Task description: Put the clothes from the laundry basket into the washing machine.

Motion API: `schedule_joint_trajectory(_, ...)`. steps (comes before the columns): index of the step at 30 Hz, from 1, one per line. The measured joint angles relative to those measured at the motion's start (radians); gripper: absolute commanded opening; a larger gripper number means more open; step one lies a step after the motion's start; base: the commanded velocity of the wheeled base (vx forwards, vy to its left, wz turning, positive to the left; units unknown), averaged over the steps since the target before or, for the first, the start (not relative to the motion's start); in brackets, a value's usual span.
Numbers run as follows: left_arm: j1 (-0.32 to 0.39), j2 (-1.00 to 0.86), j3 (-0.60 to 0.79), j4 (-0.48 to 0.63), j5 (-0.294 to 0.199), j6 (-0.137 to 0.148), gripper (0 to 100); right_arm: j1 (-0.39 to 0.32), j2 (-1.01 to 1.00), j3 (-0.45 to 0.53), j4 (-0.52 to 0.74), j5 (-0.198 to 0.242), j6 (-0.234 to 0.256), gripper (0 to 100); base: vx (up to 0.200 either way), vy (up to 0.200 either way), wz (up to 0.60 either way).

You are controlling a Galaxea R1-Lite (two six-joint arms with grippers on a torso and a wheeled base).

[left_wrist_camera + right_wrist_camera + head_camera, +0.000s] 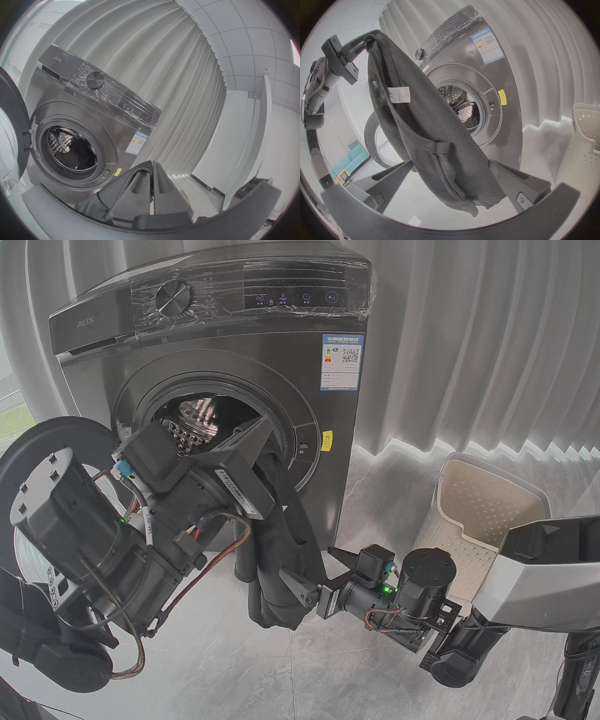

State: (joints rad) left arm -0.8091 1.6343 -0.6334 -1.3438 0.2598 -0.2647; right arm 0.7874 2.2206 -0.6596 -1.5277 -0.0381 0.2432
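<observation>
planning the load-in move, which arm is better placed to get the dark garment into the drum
Left. The left gripper is shut on the top of the garment, right in front of the open drum. The right gripper sits low and open, its fingers either side of the hanging end, not gripping.

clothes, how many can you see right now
1: a dark garment hanging from the left pincer before the washing machine opening. A dark mass in the drum may be more.

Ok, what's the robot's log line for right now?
left gripper shut on dark garment | right gripper open around its lower part | washing machine door open
</observation>
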Motion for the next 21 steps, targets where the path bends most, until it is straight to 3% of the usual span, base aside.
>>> schedule_joint_trajectory(9,-0.006,-0.006,-0.004,-0.002,-0.002,0.0,0,0.007,0.053,-0.066,-0.007,0.0,0.0,100,0.0,0.0,0.0)
schedule_joint_trajectory(10,-0.007,-0.006,-0.004,-0.002,-0.002,0.0,0,0.009,0.055,-0.067,-0.009,0.0,0.0,0,0.0,0.0,0.0)
schedule_joint_trajectory(21,0.0,-0.004,-0.003,-0.005,-0.009,0.0,0,0.017,0.062,-0.059,-0.02,0.0,0.0,0,0.0,0.0,0.0)
